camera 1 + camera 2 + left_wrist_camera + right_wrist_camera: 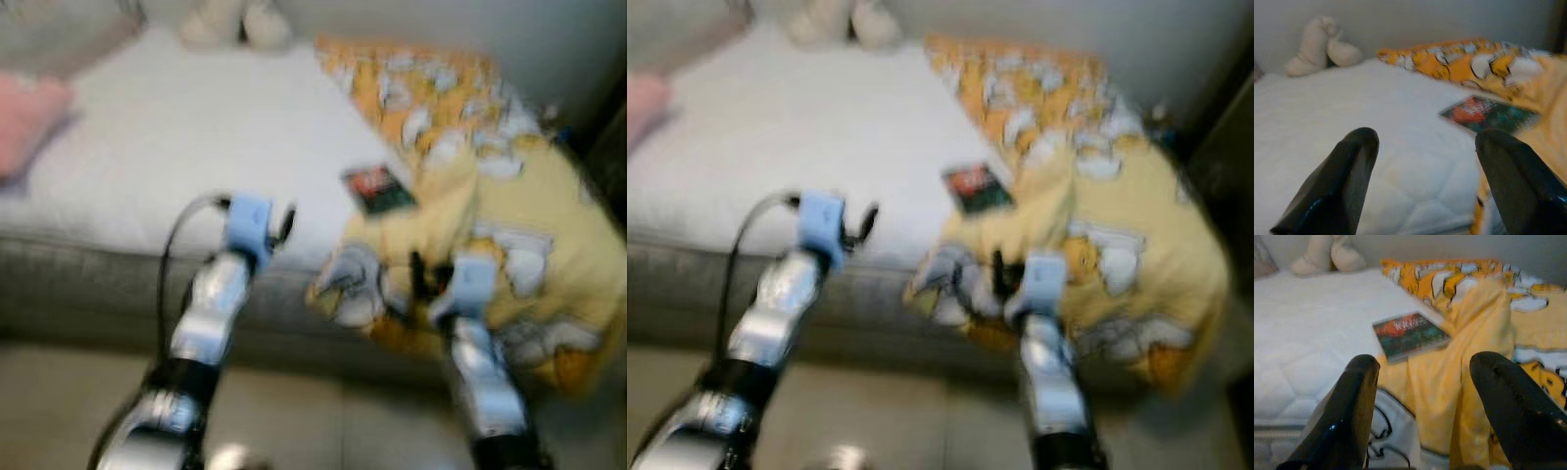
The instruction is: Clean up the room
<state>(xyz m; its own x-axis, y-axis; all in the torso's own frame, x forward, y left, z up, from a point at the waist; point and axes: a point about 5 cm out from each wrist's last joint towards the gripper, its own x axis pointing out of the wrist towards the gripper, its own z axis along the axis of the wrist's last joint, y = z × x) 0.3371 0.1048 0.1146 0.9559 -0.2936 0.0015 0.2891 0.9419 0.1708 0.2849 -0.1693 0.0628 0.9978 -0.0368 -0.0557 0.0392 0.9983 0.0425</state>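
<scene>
The right gripper [1422, 406] has its two black fingers [1344, 416] spread wide apart, holding nothing. Beyond them a yellow-and-orange cartoon-print blanket [1474, 357] is crumpled over the edge of a white quilted mattress [1312, 333]. A book [1409, 334] lies flat on the mattress, touching the blanket's fold. A beige plush toy [1327, 254] rests at the mattress's far edge, against the wall.

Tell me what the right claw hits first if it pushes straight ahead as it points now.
Most likely the yellow blanket bunched at the mattress edge; the right claw is open just before it. The book lies further along, though depth is unclear.
</scene>
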